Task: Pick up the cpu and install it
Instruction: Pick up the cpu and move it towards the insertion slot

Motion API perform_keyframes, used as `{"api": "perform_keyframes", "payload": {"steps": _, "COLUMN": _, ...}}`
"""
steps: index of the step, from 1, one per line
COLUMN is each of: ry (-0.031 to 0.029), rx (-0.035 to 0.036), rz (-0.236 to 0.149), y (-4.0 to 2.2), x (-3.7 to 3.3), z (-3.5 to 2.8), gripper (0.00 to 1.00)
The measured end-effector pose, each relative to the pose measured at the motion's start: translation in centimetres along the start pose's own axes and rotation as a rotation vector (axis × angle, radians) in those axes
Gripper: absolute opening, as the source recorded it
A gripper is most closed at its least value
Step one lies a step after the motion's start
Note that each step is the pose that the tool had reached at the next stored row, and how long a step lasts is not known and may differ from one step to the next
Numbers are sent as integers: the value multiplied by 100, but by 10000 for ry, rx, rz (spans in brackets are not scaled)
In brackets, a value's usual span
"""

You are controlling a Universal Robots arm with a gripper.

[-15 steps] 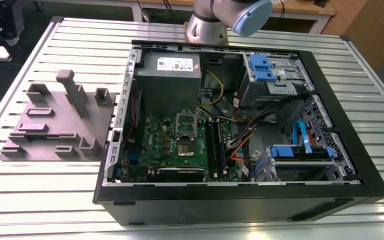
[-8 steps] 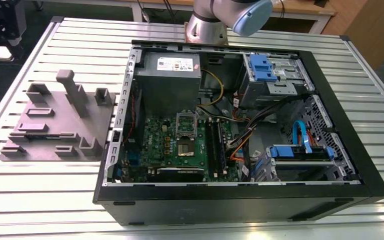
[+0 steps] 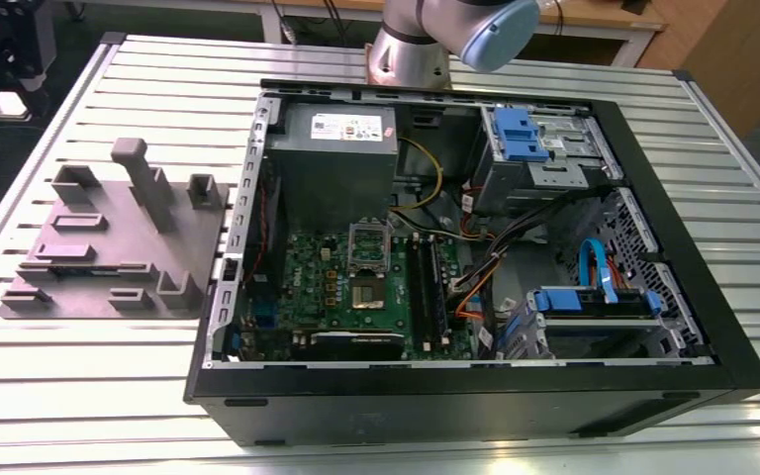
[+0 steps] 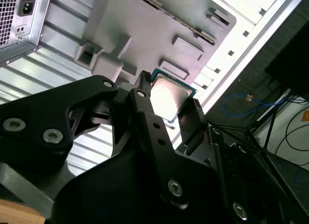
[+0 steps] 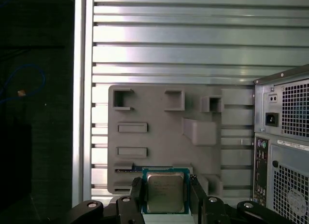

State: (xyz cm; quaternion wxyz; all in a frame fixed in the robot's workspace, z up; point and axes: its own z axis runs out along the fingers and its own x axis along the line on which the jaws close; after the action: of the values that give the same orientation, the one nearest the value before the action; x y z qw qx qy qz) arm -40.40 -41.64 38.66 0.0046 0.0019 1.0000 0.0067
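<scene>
cpu [image 5: 165, 191], clamped by its edges in the claw [image 5: 166, 199], above grey holder [image 5: 159, 115]

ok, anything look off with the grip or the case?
Nothing stands out. The cpu sits square in the gripper, no tilt in both wrist views. The case lies open on the table, nothing spilled.

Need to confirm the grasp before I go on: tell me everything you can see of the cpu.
The cpu is a small flat square chip with a silvery-grey metal lid and a green board rim around it. In both wrist views the claw grips it by two opposite edges, lid facing the cameras. It seems lifted clear of the grey moulded fixture behind it; nothing else touches it.
</scene>
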Motion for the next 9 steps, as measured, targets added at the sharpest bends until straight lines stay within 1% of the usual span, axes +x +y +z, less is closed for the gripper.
{"api": "perform_keyframes", "payload": {"steps": 9, "ry": 0, "rx": 0, "rz": 0, "y": 0, "x": -27, "z": 0, "gripper": 47}}
